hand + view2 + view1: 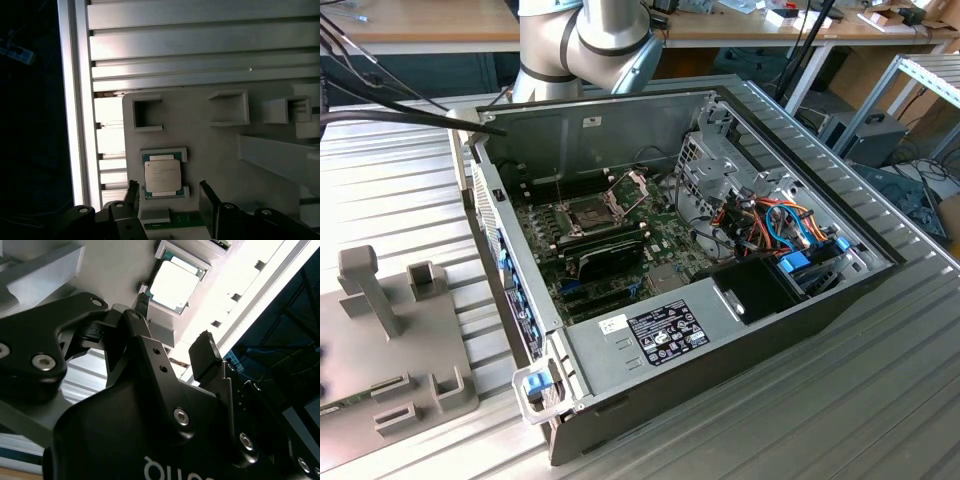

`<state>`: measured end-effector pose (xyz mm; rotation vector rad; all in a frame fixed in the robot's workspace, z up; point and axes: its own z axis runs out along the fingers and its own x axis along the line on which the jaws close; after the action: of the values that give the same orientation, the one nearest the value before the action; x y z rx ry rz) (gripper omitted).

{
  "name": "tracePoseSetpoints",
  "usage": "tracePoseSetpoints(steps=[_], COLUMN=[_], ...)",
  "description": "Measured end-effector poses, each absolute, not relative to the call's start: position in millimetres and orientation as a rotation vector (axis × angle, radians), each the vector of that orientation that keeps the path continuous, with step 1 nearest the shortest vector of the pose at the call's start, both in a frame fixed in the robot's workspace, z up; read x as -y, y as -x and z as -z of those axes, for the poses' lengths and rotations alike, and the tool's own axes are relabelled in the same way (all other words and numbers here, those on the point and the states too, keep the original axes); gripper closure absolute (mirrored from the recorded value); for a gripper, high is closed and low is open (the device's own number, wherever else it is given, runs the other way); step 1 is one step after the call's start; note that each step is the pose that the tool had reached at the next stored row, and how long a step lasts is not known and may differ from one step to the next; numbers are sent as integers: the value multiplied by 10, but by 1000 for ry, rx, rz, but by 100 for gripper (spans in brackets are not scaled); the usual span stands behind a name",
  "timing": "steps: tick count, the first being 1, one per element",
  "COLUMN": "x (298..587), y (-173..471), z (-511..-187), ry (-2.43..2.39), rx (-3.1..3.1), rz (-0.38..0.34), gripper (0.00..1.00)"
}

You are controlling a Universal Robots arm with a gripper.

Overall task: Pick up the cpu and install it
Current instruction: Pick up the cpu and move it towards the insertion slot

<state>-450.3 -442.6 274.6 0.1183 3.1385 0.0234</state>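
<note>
The cpu is a small square chip with a silver-grey top, also seen in the second wrist view. It lies flat in a recess of a grey holder plate. My gripper hangs over it, open, with one black finger on one side and the other finger on the opposite side. Neither finger touches the chip. The open gripper holds nothing. In the exterior view the motherboard socket sits inside the computer case with its metal frame hinged up.
The open computer case lies on a ribbed aluminium table. A black expansion card sits just in front of the socket, and a drive cage with cables is at the exterior view's right. The grey holder plate has upright posts.
</note>
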Motion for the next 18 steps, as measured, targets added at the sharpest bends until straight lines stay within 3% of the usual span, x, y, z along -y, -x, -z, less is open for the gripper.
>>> tracePoseSetpoints(steps=[18], x=[4427], y=[4512], z=[-2570], ry=[-119], rx=[-3139], rz=[20], gripper=[40])
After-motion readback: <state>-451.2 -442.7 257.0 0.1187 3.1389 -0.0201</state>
